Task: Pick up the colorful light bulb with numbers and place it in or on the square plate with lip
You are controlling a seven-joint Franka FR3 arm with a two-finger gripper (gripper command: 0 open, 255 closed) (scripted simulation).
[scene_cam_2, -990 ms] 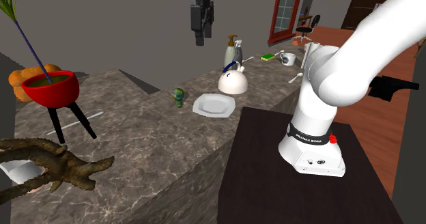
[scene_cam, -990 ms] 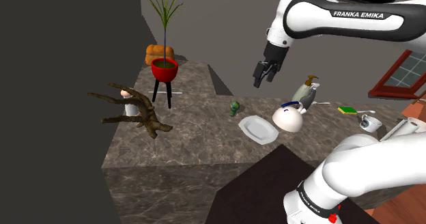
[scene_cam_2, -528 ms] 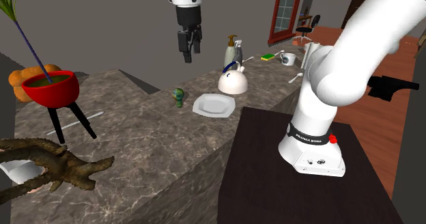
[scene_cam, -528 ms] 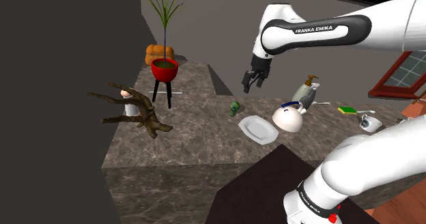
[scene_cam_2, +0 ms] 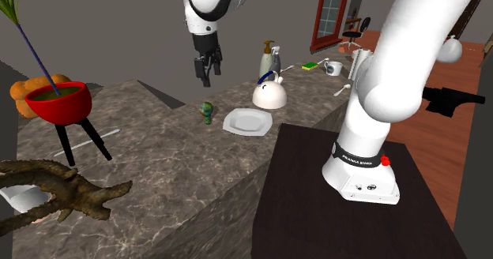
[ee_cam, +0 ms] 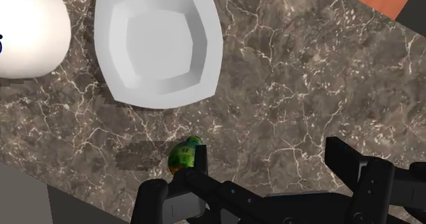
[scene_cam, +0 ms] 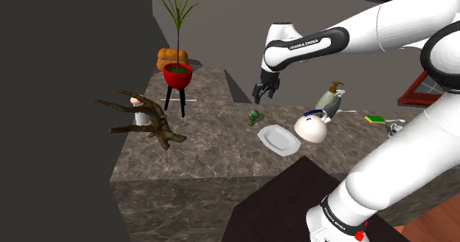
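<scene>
Gripper (scene_cam: 263,93) released, fingers apart, nothing held; it hangs over the marble counter (scene_cam: 206,141) just above centre of the shoulder view. Green-and-orange light bulb (scene_cam: 253,116) sits on the counter directly below it in frame. Square white plate (scene_cam: 279,139) lies to the bulb's lower right, near but apart.

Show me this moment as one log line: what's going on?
gripper: open, empty, hovering over light bulb | light bulb: on counter, beside square plate, untouched | square plate: empty
</scene>
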